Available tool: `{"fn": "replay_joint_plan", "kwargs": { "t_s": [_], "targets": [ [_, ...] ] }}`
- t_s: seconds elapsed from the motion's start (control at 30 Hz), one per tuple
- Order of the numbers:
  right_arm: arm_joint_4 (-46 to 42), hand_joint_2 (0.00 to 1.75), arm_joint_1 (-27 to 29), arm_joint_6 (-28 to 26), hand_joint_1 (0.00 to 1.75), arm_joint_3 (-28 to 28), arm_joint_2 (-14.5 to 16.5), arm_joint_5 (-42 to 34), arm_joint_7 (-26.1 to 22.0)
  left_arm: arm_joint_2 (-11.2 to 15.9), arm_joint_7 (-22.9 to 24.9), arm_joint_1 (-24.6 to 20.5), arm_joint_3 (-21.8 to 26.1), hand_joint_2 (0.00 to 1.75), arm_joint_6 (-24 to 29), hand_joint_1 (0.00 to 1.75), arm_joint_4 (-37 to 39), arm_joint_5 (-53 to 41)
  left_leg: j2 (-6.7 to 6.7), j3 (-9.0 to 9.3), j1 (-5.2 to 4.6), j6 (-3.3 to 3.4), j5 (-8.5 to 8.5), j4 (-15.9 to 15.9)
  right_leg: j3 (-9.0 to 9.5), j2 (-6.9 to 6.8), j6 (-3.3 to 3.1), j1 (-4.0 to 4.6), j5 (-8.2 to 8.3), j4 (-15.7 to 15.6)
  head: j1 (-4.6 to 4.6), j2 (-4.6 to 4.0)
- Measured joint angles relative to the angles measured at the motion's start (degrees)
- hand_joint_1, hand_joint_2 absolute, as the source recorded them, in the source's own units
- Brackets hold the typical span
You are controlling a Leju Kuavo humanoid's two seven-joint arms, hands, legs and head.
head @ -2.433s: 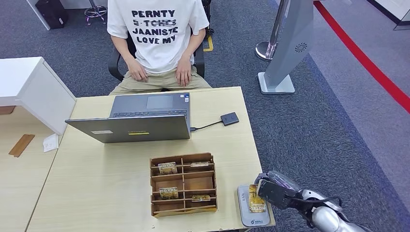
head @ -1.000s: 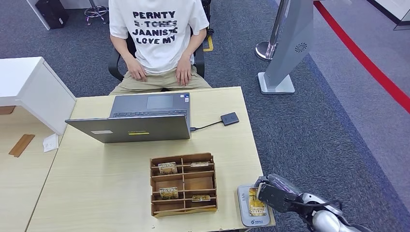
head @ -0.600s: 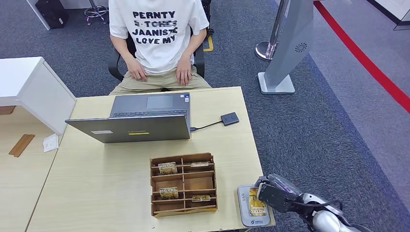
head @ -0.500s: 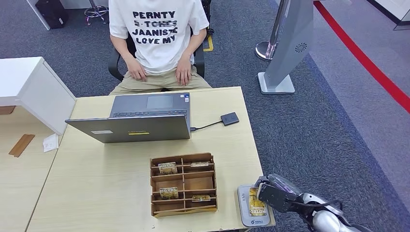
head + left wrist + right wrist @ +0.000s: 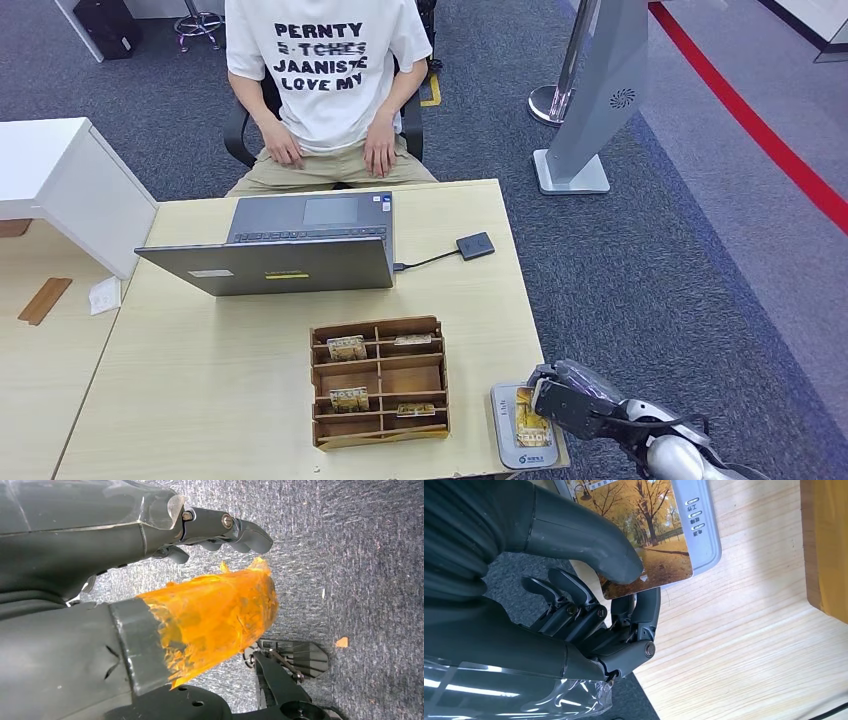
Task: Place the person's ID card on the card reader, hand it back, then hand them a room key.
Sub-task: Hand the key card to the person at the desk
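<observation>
Right robot hand (image 5: 562,405) sits at the near right corner of the worktop (image 5: 200,380), clamped on the ID card (image 5: 529,417): in the right wrist view the thumb (image 5: 589,542) presses the card's top face and fingers (image 5: 644,611) curl under its near edge. Card lies flat over the card reader (image 5: 503,437), directly ahead of the robot hand, on the side toward the wooden tray (image 5: 379,384); whether it fully rests on the reader I cannot tell. Card's long axis runs along the reader's long axis, roughly toward the person (image 5: 325,80). Judgement: read step is under way, and return goes ahead and to the left, past the tray and by the laptop (image 5: 290,243). Left robot hand (image 5: 150,605) hangs over the carpet, holding nothing, fingers loosely apart, well away from the card, so the right hand is the obvious one for the hand-back.
</observation>
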Motion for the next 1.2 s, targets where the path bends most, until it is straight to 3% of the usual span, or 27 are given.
{"fn": "replay_joint_plan", "kwargs": {
  "t_s": [1.2],
  "targets": [
    [-0.3,1.75,0.3,0.0,1.75,-0.3,0.1,0.1,0.0,0.0,0.0,0.0,0.0,0.00,0.0,0.00,0.0,-0.1,0.00,0.00,0.00,0.00,0.00,0.0,0.00,0.00,0.00,0.00,0.00,0.0,-0.01,0.00]
  ]
}}
